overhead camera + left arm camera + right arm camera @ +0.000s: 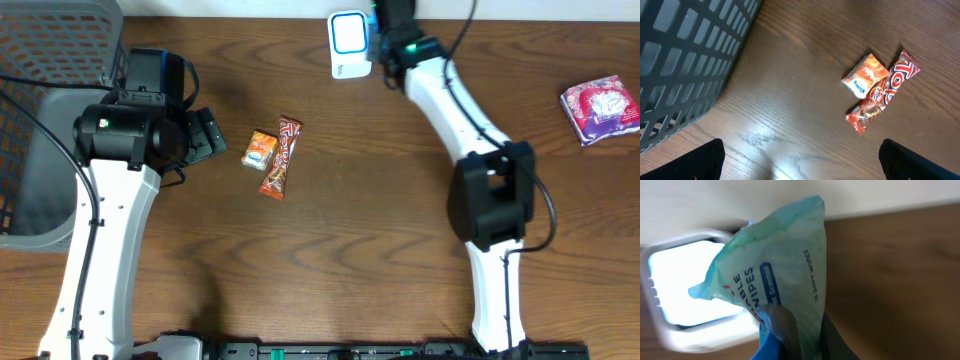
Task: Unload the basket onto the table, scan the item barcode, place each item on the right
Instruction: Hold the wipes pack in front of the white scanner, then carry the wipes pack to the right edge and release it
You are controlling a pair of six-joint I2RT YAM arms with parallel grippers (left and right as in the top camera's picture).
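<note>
My right gripper (805,330) is shut on the lower end of a teal pack of soft wipes (785,255). The pack stands upright right in front of the white scanner (695,285), covering part of its bright window. No barcode shows on the pack's visible face. From overhead, the scanner (348,42) stands at the table's far edge, with the right gripper (385,45) and a sliver of the wipes pack (373,40) just to its right. My left gripper (210,135) hangs open over the table with nothing between its fingers (695,160).
A small orange packet (260,150) and a red candy bar (281,157) lie side by side right of the left gripper. A grey mesh basket (40,100) fills the left edge. A pink and purple packet (600,108) lies at the far right.
</note>
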